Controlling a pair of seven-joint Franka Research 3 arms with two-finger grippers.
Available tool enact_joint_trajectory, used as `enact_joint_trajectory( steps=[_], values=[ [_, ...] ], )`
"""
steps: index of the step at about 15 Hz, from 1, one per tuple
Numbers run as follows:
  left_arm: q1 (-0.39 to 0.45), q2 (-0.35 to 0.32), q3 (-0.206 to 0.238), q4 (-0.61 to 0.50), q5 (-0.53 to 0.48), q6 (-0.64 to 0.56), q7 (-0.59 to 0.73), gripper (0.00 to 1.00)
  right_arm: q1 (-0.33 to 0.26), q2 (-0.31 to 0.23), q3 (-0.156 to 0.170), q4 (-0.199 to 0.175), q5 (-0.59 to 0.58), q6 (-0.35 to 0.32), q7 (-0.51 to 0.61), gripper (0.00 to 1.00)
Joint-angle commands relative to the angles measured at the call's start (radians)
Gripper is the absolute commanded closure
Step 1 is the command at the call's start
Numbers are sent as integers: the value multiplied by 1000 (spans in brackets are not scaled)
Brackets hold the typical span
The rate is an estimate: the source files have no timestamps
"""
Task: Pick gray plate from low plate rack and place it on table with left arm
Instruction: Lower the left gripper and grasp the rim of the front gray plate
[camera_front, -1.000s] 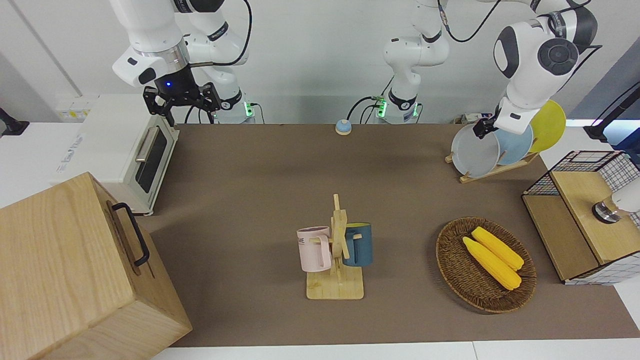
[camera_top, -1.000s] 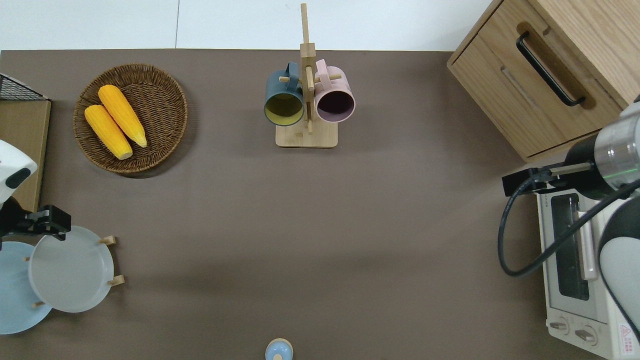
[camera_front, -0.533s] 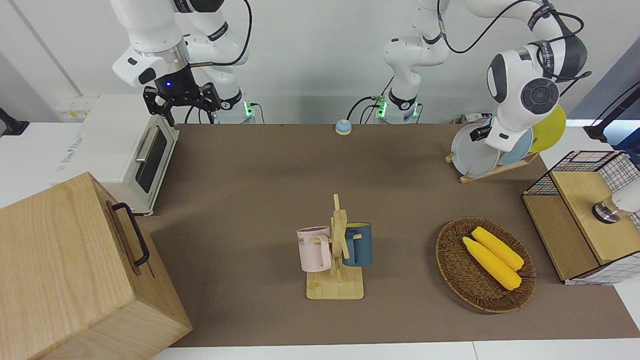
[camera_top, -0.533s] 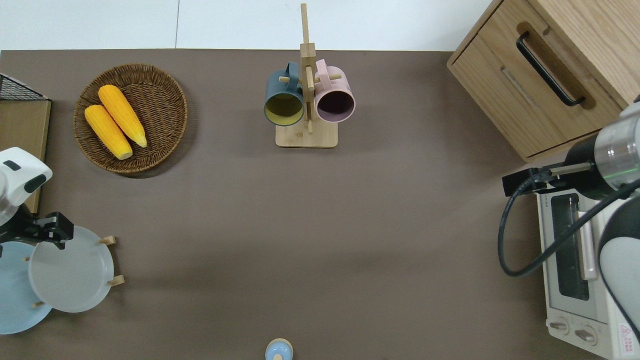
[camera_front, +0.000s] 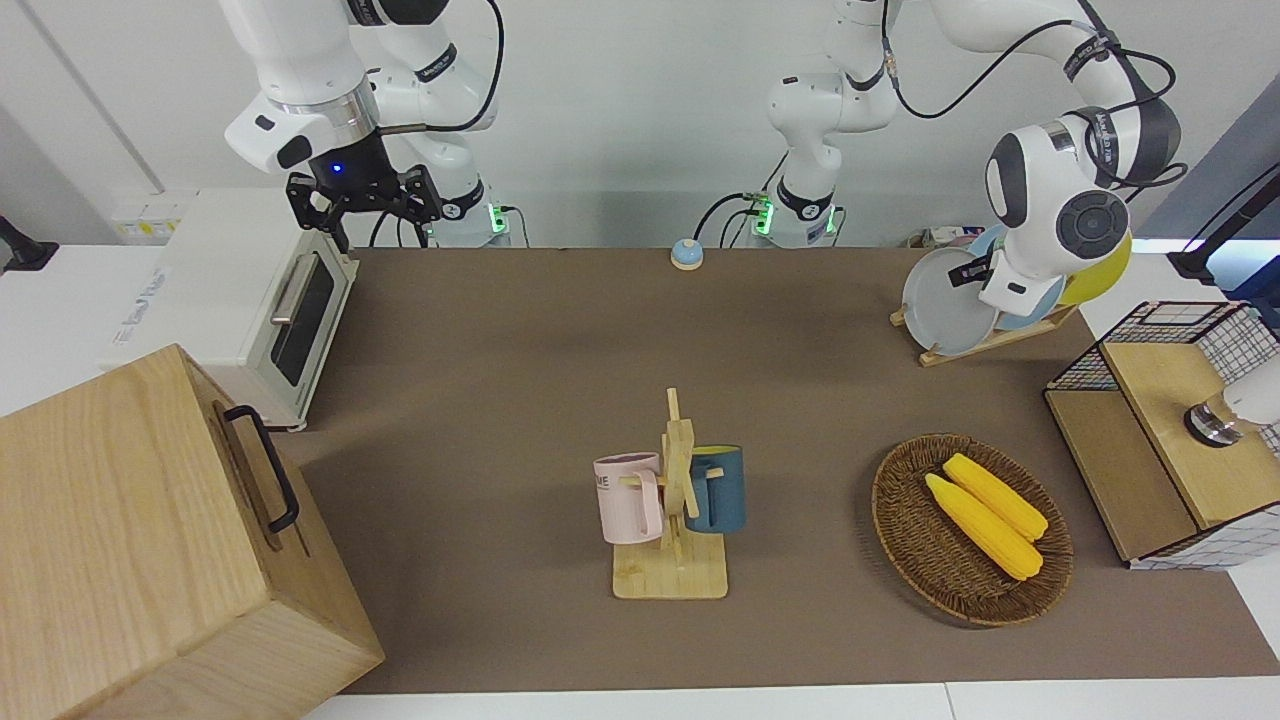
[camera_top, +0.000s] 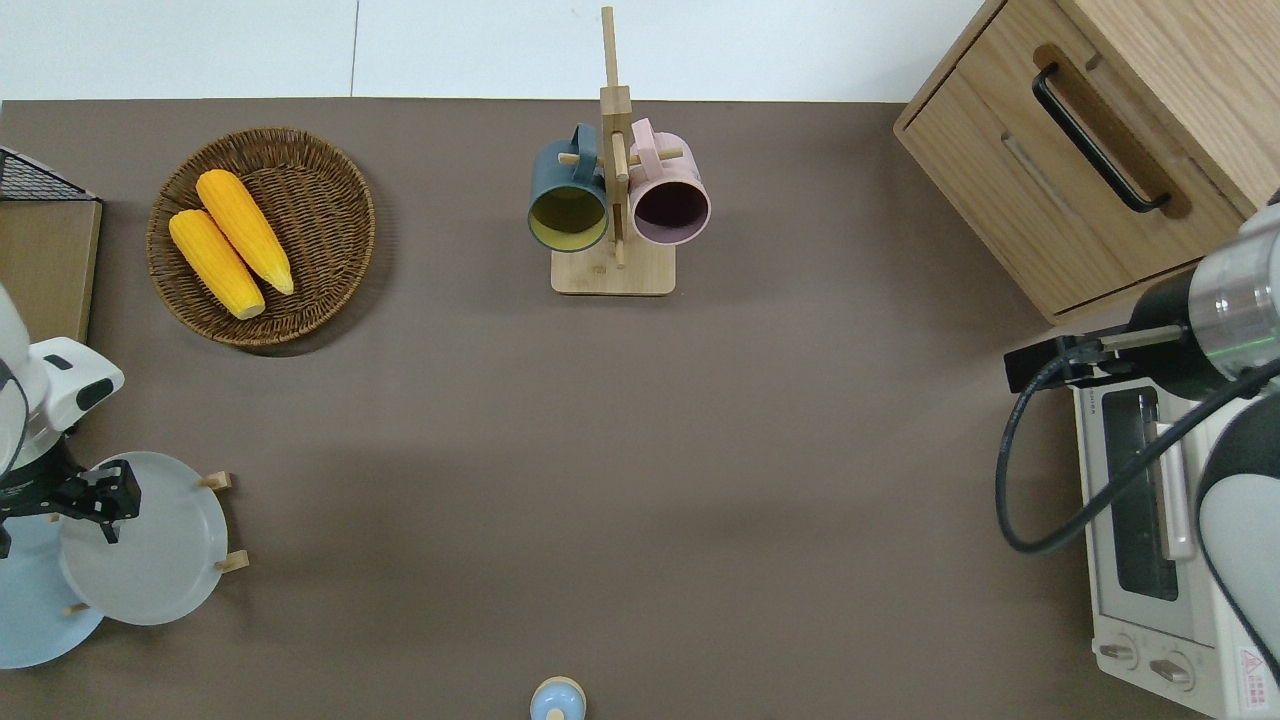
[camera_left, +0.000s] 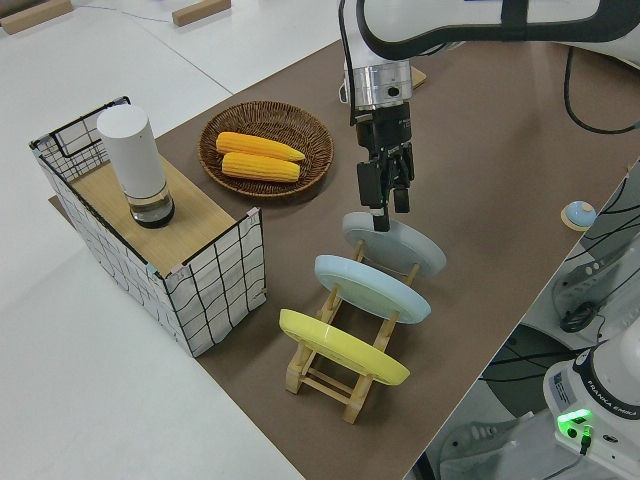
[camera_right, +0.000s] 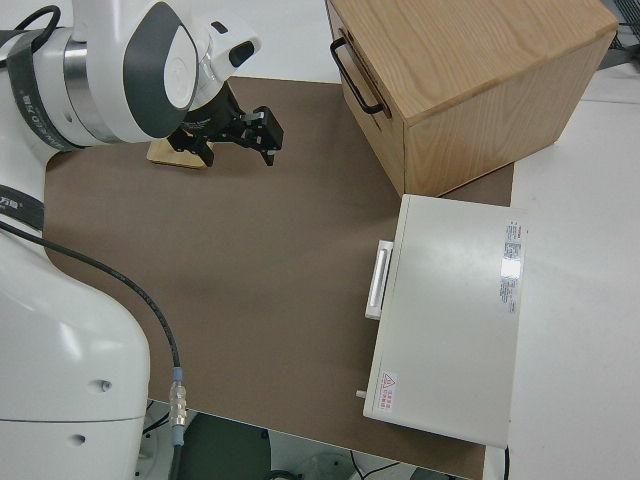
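Observation:
The gray plate (camera_front: 942, 305) (camera_top: 160, 552) (camera_left: 402, 244) stands tilted in the slot of the low plate rack (camera_front: 985, 341) (camera_left: 338, 378) that is farthest from the robots, at the left arm's end of the table (camera_top: 640, 450). My left gripper (camera_front: 968, 271) (camera_top: 104, 497) (camera_left: 384, 208) points down at the plate's upper rim. Its fingers look open, one on each side of the rim. My right arm is parked, its gripper (camera_front: 364, 204) (camera_right: 243, 133) open and empty.
A light-blue plate (camera_left: 372, 288) and a yellow plate (camera_left: 343, 348) stand in the same rack. A wicker basket (camera_top: 330, 205) with two corn cobs, a wire-sided shelf (camera_front: 1160, 440), a mug stand (camera_top: 612, 270), a toaster oven (camera_front: 250, 320), a wooden cabinet (camera_front: 140, 540) and a small bell (camera_top: 557, 698) are on the table.
My left gripper has come down and toward the robots, from above the rack onto the gray plate's upper rim. The plate has not moved.

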Motion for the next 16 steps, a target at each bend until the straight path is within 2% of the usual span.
enact_joint_trajectory(
  steps=[1, 5, 7, 16],
  values=[
    [-3, 24, 2, -2, 18, -11, 7, 625, -19, -3, 17, 9, -1, -13, 12, 17],
    [-3, 36, 14, -2, 15, -11, 10, 920, -19, -3, 17, 9, -1, -13, 12, 17],
    [-3, 36, 14, -2, 15, -11, 15, 1000, -19, -3, 17, 9, -1, -14, 12, 17],
    [-4, 31, 14, 41, 4, -14, 16, 1000, -19, -3, 17, 9, -1, -14, 12, 17]
  ],
)
